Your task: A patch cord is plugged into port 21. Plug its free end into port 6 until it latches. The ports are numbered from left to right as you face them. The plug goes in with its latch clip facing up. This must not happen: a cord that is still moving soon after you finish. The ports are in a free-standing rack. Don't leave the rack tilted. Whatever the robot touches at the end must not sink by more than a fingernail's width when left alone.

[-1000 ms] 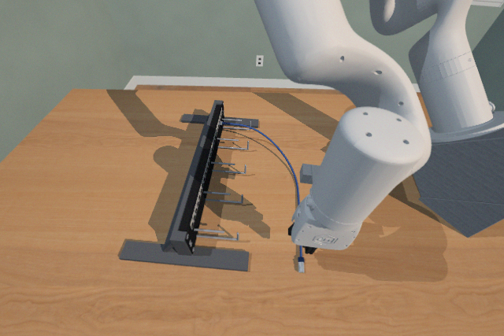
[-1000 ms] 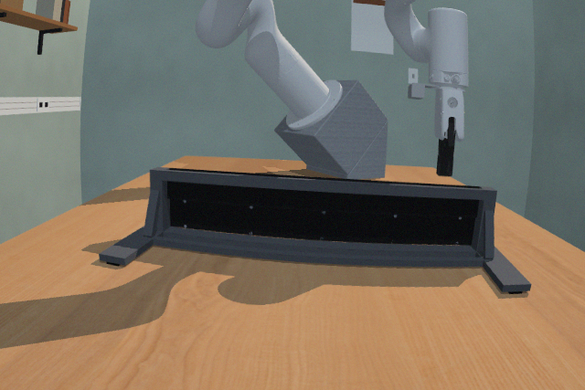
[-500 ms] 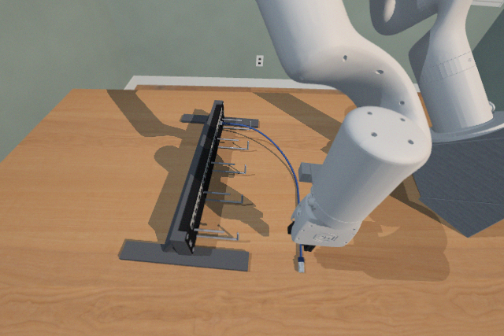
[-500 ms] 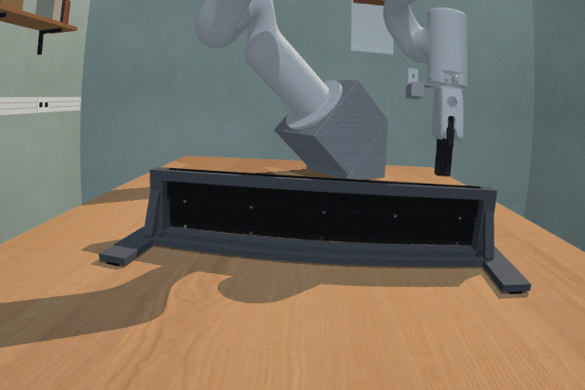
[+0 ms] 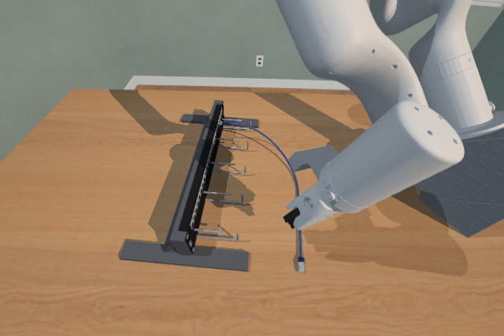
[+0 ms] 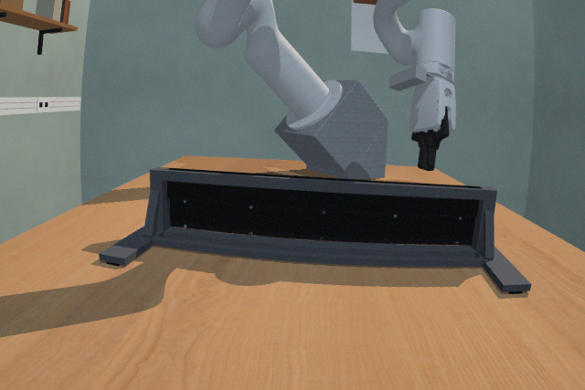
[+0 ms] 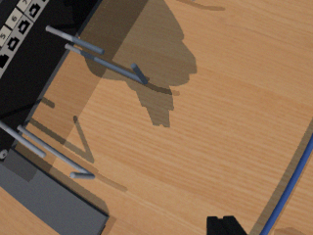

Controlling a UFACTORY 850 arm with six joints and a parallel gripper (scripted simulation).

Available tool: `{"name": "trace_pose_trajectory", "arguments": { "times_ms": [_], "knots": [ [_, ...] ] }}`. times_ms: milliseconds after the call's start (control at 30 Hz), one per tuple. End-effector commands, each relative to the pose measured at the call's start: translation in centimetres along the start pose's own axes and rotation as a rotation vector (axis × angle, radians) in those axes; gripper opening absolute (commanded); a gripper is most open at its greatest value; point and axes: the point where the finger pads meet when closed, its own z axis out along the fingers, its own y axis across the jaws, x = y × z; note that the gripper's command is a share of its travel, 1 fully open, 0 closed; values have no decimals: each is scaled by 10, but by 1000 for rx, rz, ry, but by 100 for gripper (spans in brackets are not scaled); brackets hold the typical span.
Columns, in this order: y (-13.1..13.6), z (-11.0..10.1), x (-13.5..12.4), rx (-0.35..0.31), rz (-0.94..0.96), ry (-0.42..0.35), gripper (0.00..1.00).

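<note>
Closed, empty pincer (image 5: 290, 218) above the blue cord (image 5: 300, 238), rack (image 5: 194, 186) beside, plug (image 5: 301, 264) on table (image 5: 81, 161)

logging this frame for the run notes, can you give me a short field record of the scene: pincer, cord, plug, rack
pincer: pincer shut, holding nothing, raised above the table
cord: blue patch cord arcs from the far end of the rack down across the table, passing beneath the pincer
plug: free plug lies flat on the table, nearer the camera than the pincer, not gripped
rack: dark rack stands upright on two flat feet, not visibly tilted
port 6: no plug seen in it; cord end not yet inserted
</note>
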Motion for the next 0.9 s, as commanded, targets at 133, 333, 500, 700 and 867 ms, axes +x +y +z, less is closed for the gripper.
{"name": "trace_pose_trajectory", "arguments": {
  "times_ms": [133, 333, 500, 700, 867],
  "knots": [
    [-11, -9, 26, 128, -279, 113, 0],
    [-20, -18, 39, 204, -445, 195, 0],
    [-29, -30, 52, 279, -609, 287, 0],
    [-41, -49, 64, 364, -793, 409, 0],
    [-48, -64, 70, 419, -912, 500, 0]
  ]
}}
